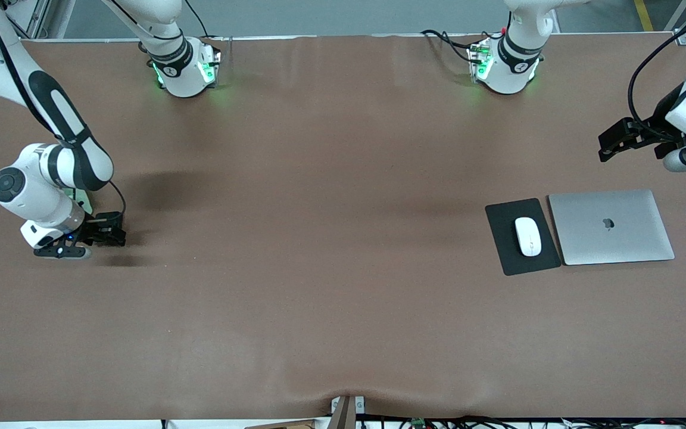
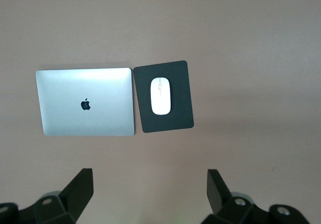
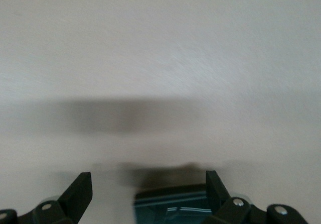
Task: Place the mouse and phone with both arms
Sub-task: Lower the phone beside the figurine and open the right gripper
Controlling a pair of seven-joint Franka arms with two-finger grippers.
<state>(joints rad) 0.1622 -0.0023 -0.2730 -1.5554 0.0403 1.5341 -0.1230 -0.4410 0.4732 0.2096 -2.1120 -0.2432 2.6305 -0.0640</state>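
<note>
Where the right gripper (image 1: 118,233) sits: low over the worktop, close to the edge at the right arm's end, about midway between the bases' edge and the front camera's edge.
Right gripper's fingers (image 3: 80,189): spread wide in the right wrist view, gripping nothing.
Phone (image 3: 173,204): a dark glossy slab lying between those spread fingers, close up under the gripper; only part of it shows, and whether a finger touches it cannot be told.
Left gripper (image 1: 608,146): up in the air near the edge at the left arm's end, over bare worktop, on the bases' side of the laptop.
Left gripper's fingers (image 2: 83,184): spread wide, empty.
Laptop (image 1: 611,226): silver, lid closed, flat on the worktop near the edge at the left arm's end.
Mouse pad (image 1: 507,238): matte black, just beside the laptop on the side toward the right arm's end, slightly askew to it.
Mouse (image 1: 528,236): white, resting on the middle of the mouse pad, well apart from both grippers.
Table (image 1: 319,268): brown covering, with the arms' green-lit bases along the edge farthest from the front camera.
</note>
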